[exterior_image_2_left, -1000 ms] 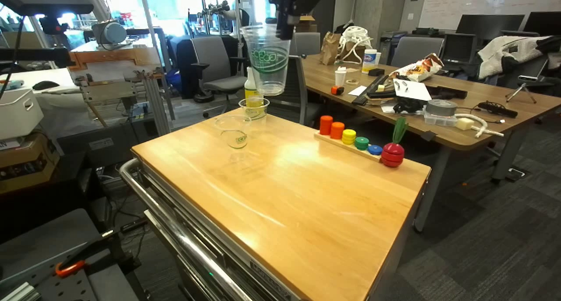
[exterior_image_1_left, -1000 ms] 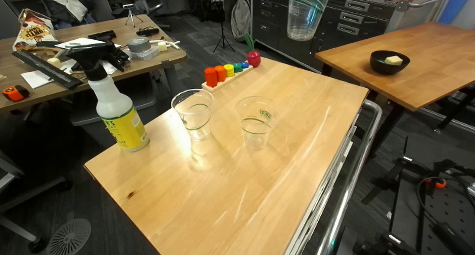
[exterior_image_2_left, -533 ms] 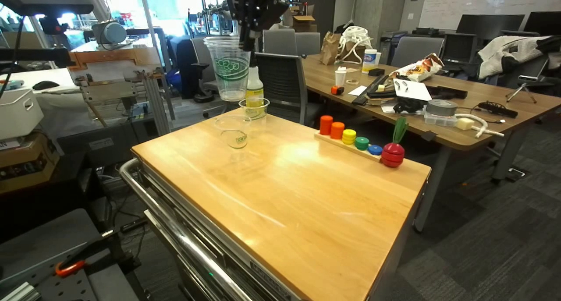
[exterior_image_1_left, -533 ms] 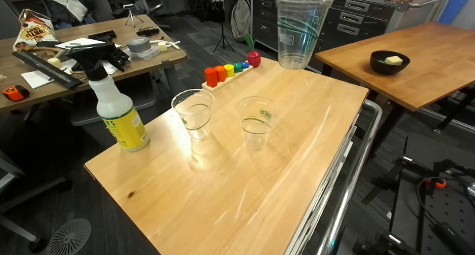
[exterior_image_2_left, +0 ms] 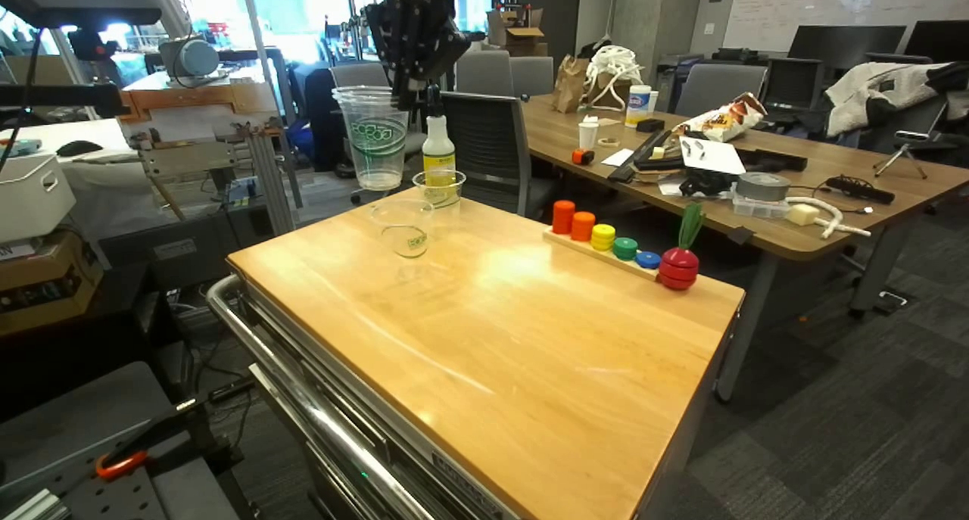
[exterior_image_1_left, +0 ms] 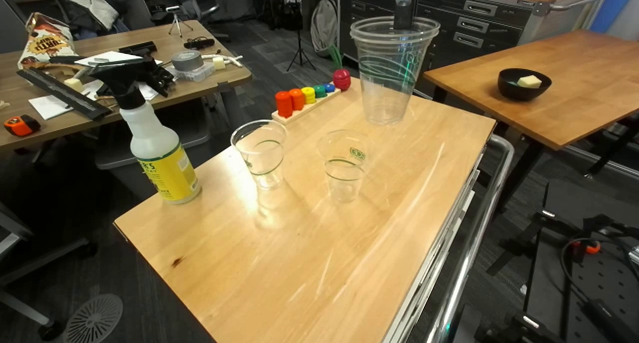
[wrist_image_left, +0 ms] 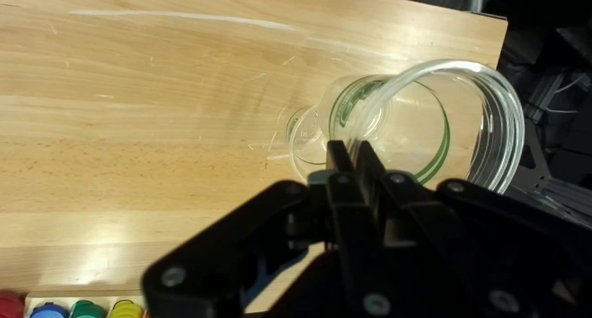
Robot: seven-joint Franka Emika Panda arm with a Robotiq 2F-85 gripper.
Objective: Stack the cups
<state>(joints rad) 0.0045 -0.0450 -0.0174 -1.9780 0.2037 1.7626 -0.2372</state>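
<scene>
- Wooden table [exterior_image_1_left: 309,268]: in an exterior view, 1 left cup [exterior_image_1_left: 260,156], 1 right cup [exterior_image_1_left: 345,167], upright.
- My claw [wrist_image_left: 352,147] clenches the big cup [exterior_image_1_left: 389,76] by its rim, midair.

Both exterior views, set back, look slantwise down on the surface [exterior_image_1_left: 309,248] and cups [exterior_image_1_left: 263,158] from roughly opposite ends: in an exterior view the spray bottle [exterior_image_1_left: 159,146] is nearer, in an exterior view the rainbow toy [exterior_image_2_left: 603,237]. The wrist view looks steeply down, close behind the claw [wrist_image_left: 353,146], sharing with both the cups and part of the toy.
</scene>
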